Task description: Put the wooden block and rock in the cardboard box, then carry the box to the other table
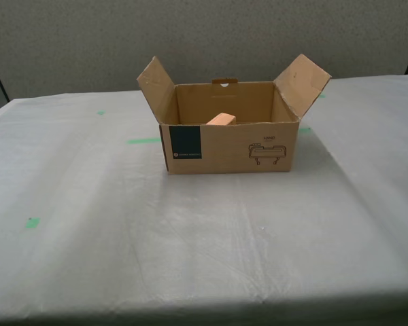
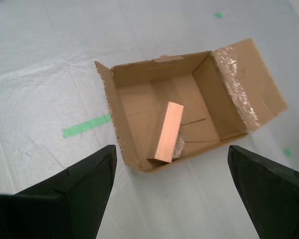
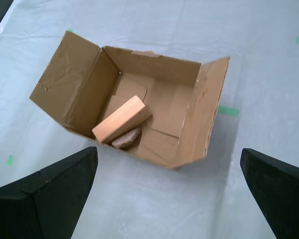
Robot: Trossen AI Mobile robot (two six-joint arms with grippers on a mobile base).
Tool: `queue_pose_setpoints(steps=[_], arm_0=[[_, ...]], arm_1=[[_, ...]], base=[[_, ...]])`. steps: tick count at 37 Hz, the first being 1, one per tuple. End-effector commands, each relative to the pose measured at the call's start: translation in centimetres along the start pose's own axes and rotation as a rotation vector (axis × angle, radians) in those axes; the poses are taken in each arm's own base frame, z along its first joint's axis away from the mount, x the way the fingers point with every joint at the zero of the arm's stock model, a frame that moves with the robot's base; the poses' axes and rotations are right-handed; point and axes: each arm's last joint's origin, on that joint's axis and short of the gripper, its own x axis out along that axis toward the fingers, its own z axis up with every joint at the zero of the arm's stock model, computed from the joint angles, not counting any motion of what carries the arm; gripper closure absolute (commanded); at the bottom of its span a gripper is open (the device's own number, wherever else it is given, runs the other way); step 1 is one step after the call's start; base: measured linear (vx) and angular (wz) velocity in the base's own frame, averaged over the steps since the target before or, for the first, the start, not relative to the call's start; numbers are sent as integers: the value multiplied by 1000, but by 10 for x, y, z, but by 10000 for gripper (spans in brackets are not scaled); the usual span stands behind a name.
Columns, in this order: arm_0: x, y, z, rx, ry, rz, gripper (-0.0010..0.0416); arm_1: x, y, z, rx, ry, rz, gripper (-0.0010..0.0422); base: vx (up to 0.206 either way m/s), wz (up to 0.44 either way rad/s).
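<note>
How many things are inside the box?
2. The wooden block lies tilted against the front wall inside the cardboard box, and the rock sits beside the block. Nothing else shows on the box floor.

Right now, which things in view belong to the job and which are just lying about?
Job:
- cardboard box, flaps open
- wooden block, inside it
- rock, beside the block
- sheet-covered table, which the box stands on

Lying about:
- green tape marks
- grey wall behind

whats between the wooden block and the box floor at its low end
Nothing that shows; the rock lies beside the wooden block in the cardboard box, clearest in the first wrist view.
</note>
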Motion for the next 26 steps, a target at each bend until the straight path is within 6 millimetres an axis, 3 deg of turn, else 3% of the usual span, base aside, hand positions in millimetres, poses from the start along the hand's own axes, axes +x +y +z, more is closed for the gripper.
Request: queue_pose_setpoints(steps=[1, 6, 15, 26], arm_0=[[-11, 0, -10, 7, 5, -4, 7], [-22, 0, -21, 11, 8, -5, 6], [-36, 0, -33, 11, 3, -4, 7], [-34, -1, -39, 16, 32, -9, 7]], arm_1=[[-14, -5, -6, 19, -24, 18, 110], [-23, -7, -22, 33, -41, 67, 110], [-19, 4, -62, 9, 13, 76, 110], [-11, 17, -104, -38, -22, 55, 110]], base=[[0, 0], [0, 0], [0, 0], [0, 0]])
